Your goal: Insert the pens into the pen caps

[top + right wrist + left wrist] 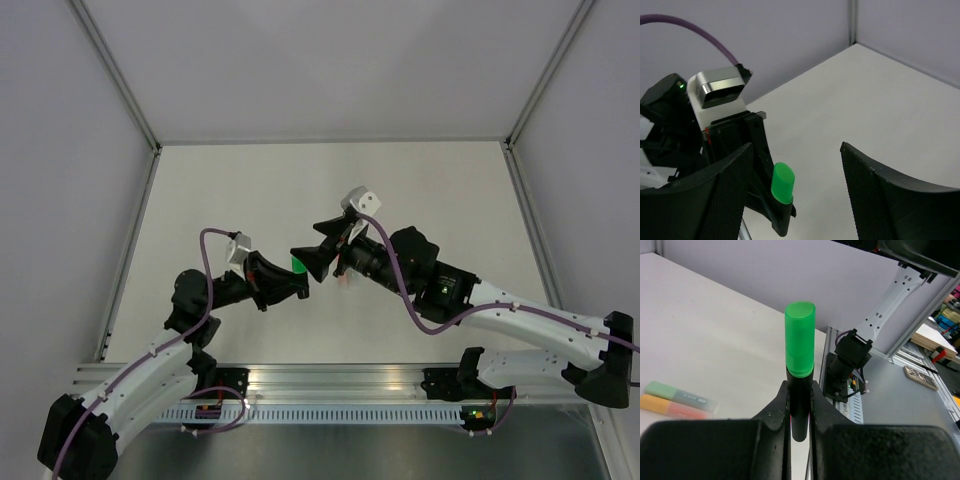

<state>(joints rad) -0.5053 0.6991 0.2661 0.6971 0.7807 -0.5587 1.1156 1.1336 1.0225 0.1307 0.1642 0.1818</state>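
Green cap (pixel 800 340) covers the tip of the dark-bodied pen (pixel 799 412), which we see clamped in the left end effector (pixel 799 400), off the bench (pixel 715 325). The right end effector (pixel 796 147) stands wide, empty, facing it. Mint pen (pixel 675 392) and orange pen (pixel 667 405) lie touching.

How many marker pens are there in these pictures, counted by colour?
Dark-bodied marker pen with bright green plastic cap: 1
Pale mint green marker pen: 1
Orange marker pen: 1
Total: 3
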